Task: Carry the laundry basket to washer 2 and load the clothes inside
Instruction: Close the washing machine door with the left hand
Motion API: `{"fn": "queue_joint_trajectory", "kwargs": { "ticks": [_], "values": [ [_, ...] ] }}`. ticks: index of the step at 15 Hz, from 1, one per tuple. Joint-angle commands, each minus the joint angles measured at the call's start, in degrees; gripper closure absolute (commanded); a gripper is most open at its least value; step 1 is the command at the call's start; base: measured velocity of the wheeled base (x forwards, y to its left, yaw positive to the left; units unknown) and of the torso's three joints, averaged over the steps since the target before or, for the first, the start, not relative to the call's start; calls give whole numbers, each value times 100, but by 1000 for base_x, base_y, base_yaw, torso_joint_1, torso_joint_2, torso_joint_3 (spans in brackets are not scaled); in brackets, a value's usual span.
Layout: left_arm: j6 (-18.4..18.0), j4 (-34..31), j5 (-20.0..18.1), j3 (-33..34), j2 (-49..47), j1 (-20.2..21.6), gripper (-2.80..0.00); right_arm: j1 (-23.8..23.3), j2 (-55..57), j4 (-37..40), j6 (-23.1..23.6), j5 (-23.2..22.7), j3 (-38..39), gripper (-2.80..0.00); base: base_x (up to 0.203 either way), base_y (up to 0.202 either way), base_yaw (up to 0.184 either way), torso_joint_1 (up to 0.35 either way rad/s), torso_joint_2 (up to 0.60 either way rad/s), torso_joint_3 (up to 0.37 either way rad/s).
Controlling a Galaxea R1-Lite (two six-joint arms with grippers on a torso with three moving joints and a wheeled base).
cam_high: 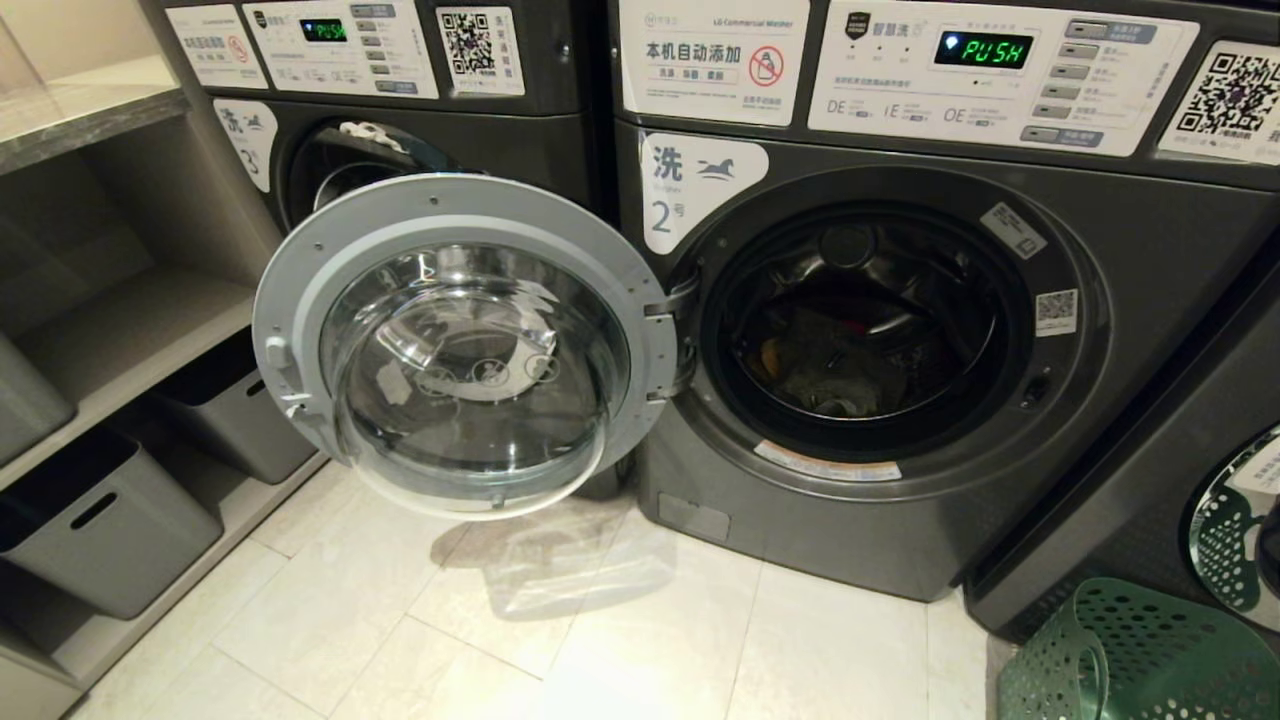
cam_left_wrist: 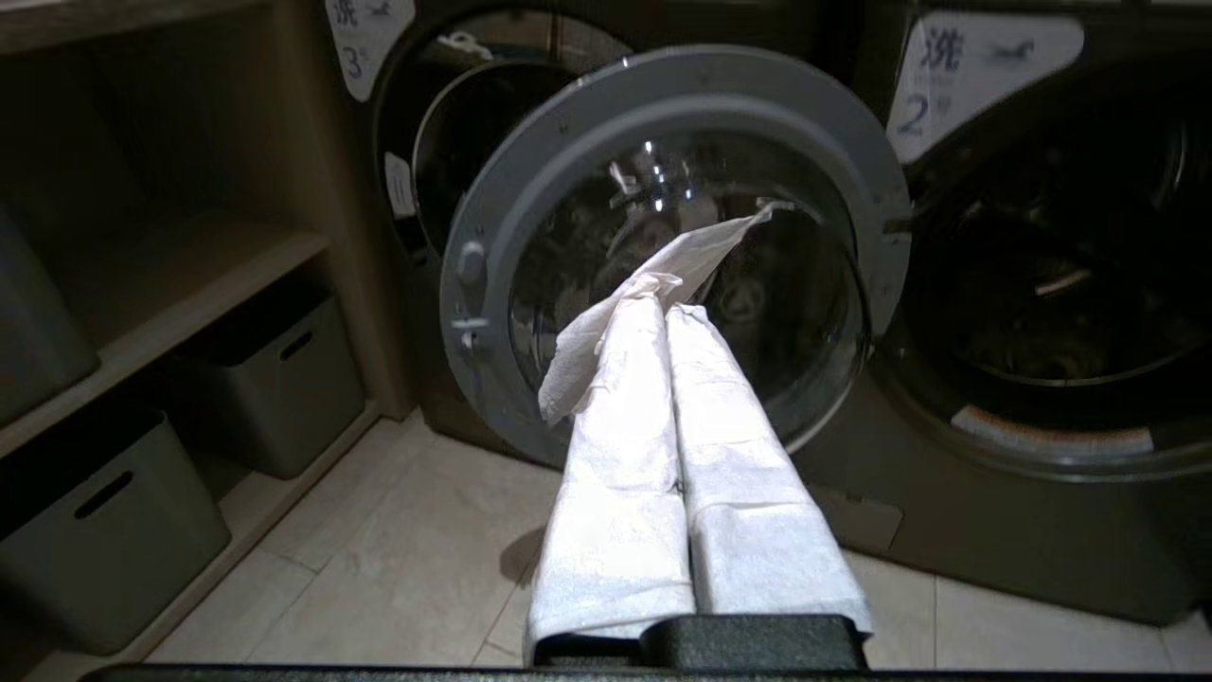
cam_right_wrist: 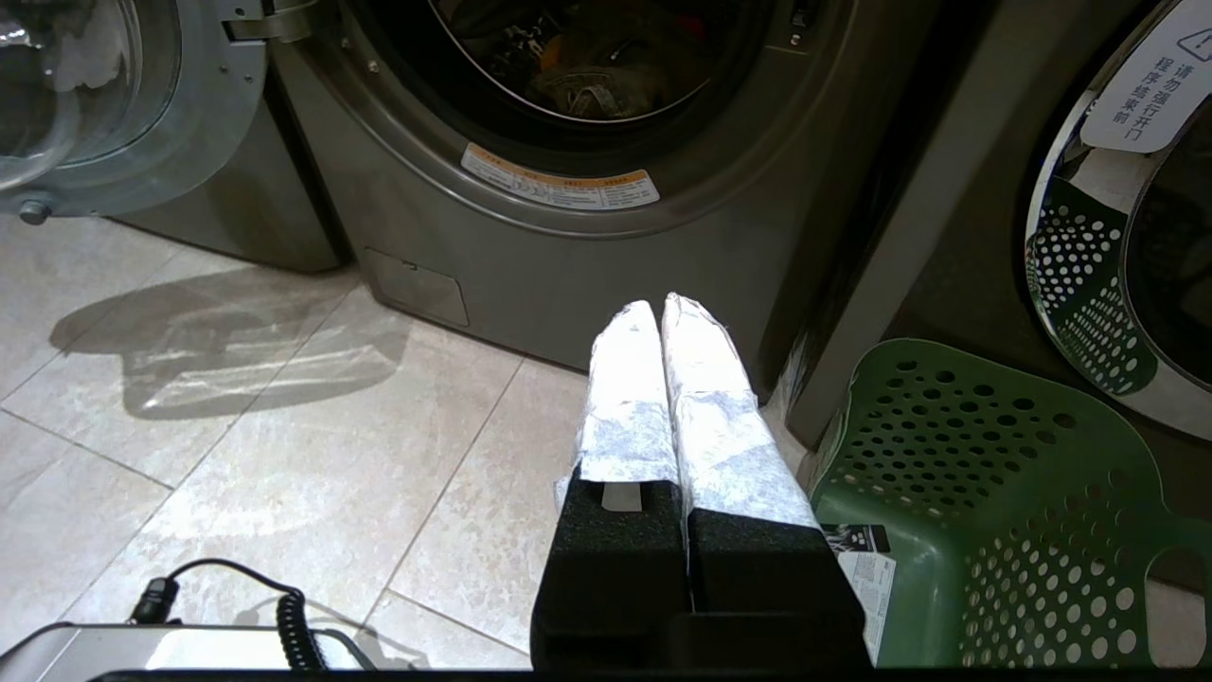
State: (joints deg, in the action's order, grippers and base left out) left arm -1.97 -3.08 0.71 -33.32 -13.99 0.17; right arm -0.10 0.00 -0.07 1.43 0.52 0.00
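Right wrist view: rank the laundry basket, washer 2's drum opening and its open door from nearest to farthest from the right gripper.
From the shut right gripper:
1. Laundry basket, on the floor right beside the fingers.
2. Washer 2's drum opening, ahead, clothes already inside.
3. Open door, swung out past the hinge, farthest off.

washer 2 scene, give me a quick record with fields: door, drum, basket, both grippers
washer 2: dark grey, label reads 2
door: swung wide open to the left
drum: clothes lie inside
laundry basket: green, on the floor right of washer 2, looks empty
left gripper: shut, in front of the open door, holding a white tissue
right gripper: shut, low over the floor beside the basket, holding nothing
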Motion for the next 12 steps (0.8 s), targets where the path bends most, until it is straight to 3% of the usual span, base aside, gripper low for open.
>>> {"fn": "queue_joint_trajectory", "kwargs": {
  "ticks": [1, 4, 6, 9, 12],
  "values": [
    [256, -101, 166, -1859, -2388, 12, 0, 1, 9, -10, -18, 0, 0, 0, 0, 0, 0, 0, 0, 0],
    [720, -178, 262, -3749, -4891, 153, 0, 1, 9, -19, -58, 0, 0, 0, 0, 0, 0, 0, 0, 0],
    [918, -178, -42, -4418, -6201, 452, 0, 1, 9, -19, -160, 0, 0, 0, 0, 0, 0, 0, 0, 0],
    [1105, -44, -1107, -4975, -7617, 1382, 0, 1, 0, -19, -266, 0, 0, 0, 0, 0, 0, 0, 0, 0],
    [1162, 817, -2103, -5309, -8544, 2296, 0, 1, 0, -19, -274, 44, 0, 0, 0, 0, 0, 0, 0, 0]
  ]
}}
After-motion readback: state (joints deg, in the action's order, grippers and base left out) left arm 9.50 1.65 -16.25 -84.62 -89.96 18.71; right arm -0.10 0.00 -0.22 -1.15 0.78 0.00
